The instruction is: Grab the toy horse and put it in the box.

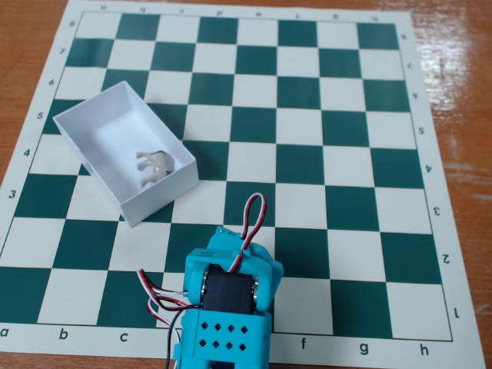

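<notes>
The white open-topped box (pixel 91 129) sits at an angle on the left of the chessboard. The tiny white-grey toy horse (pixel 151 166) lies inside it, near the box's lower right wall. The turquoise arm (pixel 231 296) is folded at the bottom middle of the fixed view, well away from the box and to its lower right. The arm's body hides the gripper fingers, so nothing shows whether they are open or shut. Nothing is seen held by the arm.
The green-and-white chessboard mat (pixel 323 154) covers most of the wooden table (pixel 461 46). Red, white and black cables (pixel 251 219) loop above the arm and trail out to its left.
</notes>
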### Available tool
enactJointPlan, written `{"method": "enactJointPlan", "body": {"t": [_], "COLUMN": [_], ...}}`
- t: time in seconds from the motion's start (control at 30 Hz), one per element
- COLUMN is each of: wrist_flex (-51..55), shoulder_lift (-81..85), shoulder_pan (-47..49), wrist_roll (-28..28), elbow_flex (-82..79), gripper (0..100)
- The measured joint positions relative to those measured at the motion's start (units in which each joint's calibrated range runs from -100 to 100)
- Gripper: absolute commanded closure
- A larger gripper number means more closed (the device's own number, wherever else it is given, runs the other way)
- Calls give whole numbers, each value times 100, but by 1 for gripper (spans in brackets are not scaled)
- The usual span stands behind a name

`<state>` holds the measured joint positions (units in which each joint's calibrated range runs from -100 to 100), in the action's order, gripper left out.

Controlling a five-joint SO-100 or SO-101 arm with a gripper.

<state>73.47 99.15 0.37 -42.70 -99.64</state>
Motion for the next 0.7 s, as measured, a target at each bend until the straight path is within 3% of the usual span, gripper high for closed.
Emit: {"method": "enactJointPlan", "body": {"t": [0.7], "wrist_flex": [131], "shoulder_lift": [43], "shoulder_pan": [7], "wrist_roll": [57], "elbow_flex": [0], "gripper": [100]}}
